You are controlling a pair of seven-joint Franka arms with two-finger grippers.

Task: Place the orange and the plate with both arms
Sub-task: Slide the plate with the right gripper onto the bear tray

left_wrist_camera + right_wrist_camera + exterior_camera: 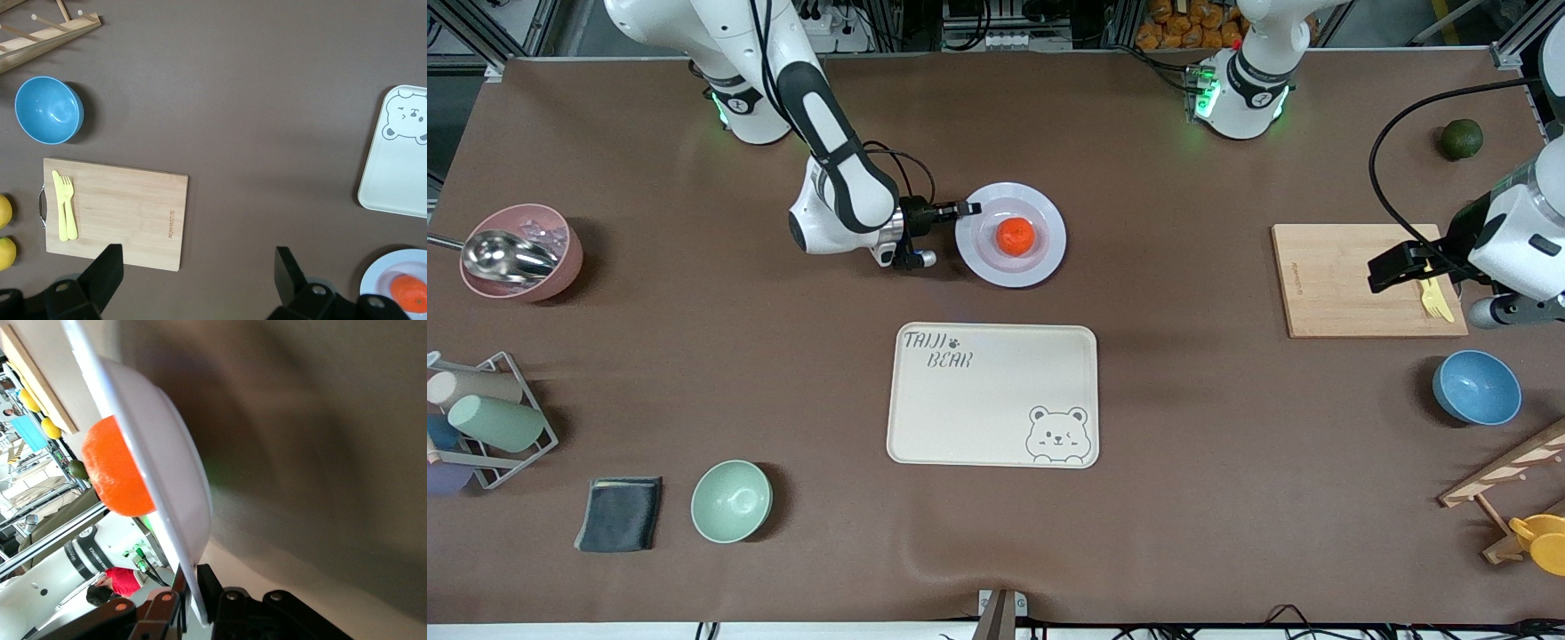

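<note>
Right gripper (967, 210) pinching plate (1049, 258) rim

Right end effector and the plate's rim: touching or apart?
Touching. In the right wrist view the right end effector has its fingers closed on the plate rim, orange still on it.

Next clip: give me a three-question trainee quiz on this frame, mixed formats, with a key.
1. True or false: the small red-orange orange lies on the round pale lavender-white plate.
2. What does the right gripper grip? A) the orange B) the plate's rim C) the mint green bowl
3. Fill in: the left gripper hangs open over the wooden ______ board, which holds yellow plastic cutlery.

Key: 1 true. 2 B; the right wrist view shows the fingers pinching the rim. 3 cutting.
</note>
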